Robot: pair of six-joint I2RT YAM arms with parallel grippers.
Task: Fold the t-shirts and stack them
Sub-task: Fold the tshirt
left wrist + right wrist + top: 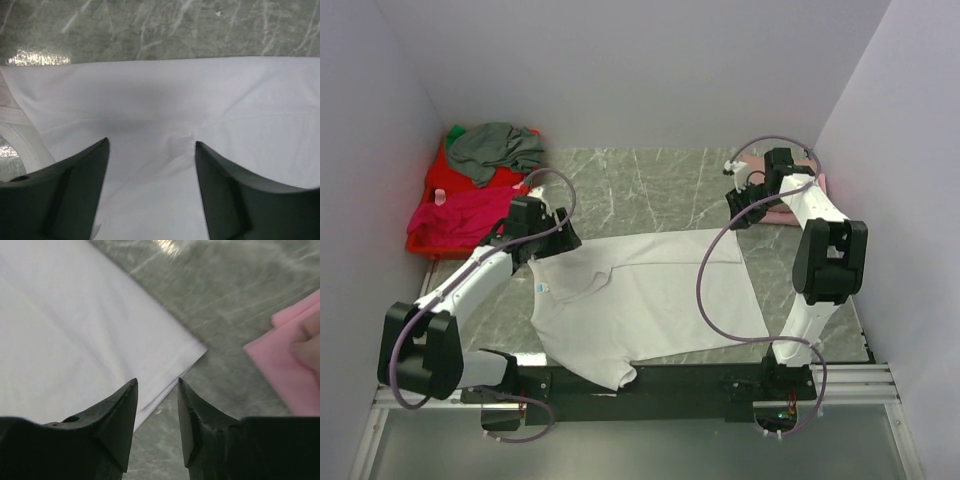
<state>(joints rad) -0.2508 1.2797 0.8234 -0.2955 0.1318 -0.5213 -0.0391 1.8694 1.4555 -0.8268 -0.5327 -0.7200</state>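
On the table (670, 180), the white t-shirt (640, 290) lies spread flat.

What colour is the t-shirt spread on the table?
White; the t-shirt shows best in the top external view.

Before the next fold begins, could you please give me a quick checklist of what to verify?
1. White t-shirt spread out on the table: ok.
2. Left gripper open above the shirt: ok.
3. Right gripper open, holding nothing: ok.
4. Right gripper near the shirt's far corner: ok.
5. Pink t-shirt apart from the white one: ok.
6. Fabric smooth under left gripper: not ok, small pucker.
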